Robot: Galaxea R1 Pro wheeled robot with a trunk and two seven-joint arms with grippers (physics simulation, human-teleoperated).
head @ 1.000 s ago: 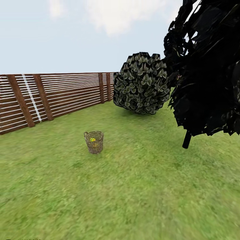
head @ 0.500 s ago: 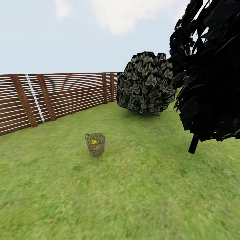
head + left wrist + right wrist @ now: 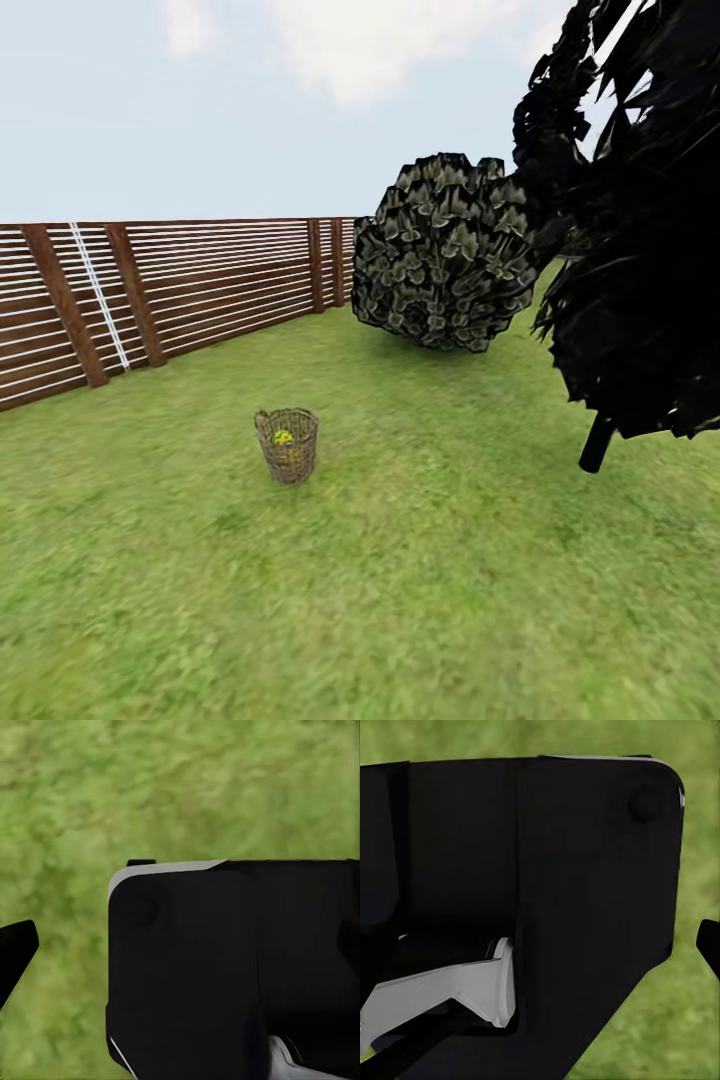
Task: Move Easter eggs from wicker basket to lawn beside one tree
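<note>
I'm looking out over the lawn, a broad sweep of mottled green grass closed off by a brown slatted fence on the far left. To the right a dark-trunked tree hangs its black foliage over the grass, its trunk meeting the ground well to the right of the basket; behind it sits a rounder mass of grey-green leaves. No pale-trunked tree is in front of me here, so I'd judge the drop-off spot is a choice for later.

What matters for the coming move is the wicker basket — it stands upright on the grass ahead and a little left of centre, well apart from me, with open lawn between us. That puts it slightly toward my left arm's side, though both arms are far out of reach; I'd judge the base must close in first.

Inside the rim I can make out one yellow Easter egg; the others I can't distinguish.

Both wrist cameras show black robot housing over grass — I cannot tell whether either gripper is spread or closed.
</note>
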